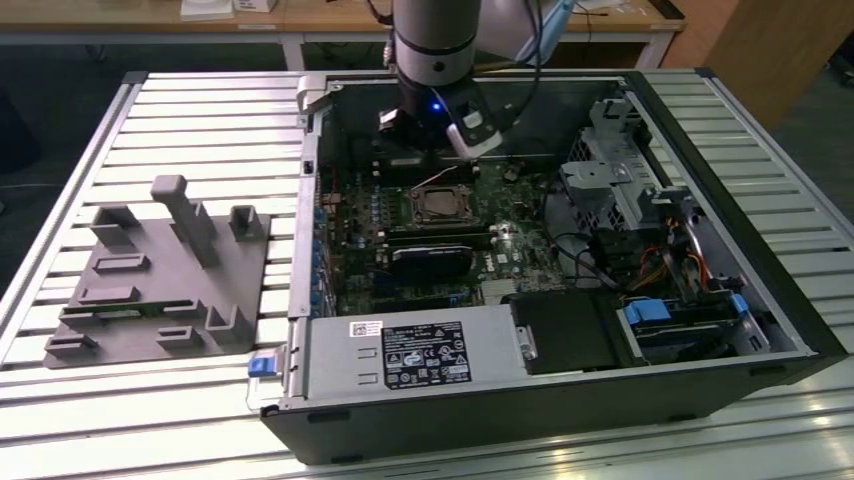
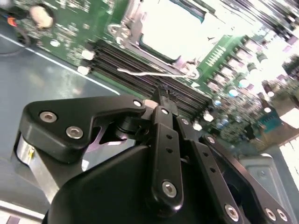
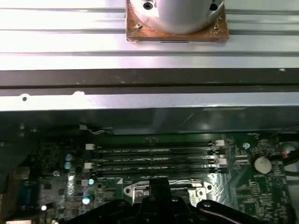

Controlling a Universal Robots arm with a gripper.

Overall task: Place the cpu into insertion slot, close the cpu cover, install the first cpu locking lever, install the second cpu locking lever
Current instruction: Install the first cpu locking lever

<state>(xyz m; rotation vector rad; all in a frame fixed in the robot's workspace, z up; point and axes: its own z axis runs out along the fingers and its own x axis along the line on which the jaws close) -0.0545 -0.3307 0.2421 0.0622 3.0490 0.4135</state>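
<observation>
Tool (image 2: pixel 161 95) pressed together, pinching nothing, tip just beside the locking lever (image 2: pixel 154 73); cpu (image 2: pixel 170 28) seemingly seated in the insertion slot (image 1: pixel 441 205), exterior view's upper centre, cpu cover (image 2: pixel 149 49) down; judgement: press the lever squarely, avoid slipping off.

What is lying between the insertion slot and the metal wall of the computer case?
Parallel rows of long black memory slots lie between the insertion slot and the case wall, in the first wrist view.
</observation>
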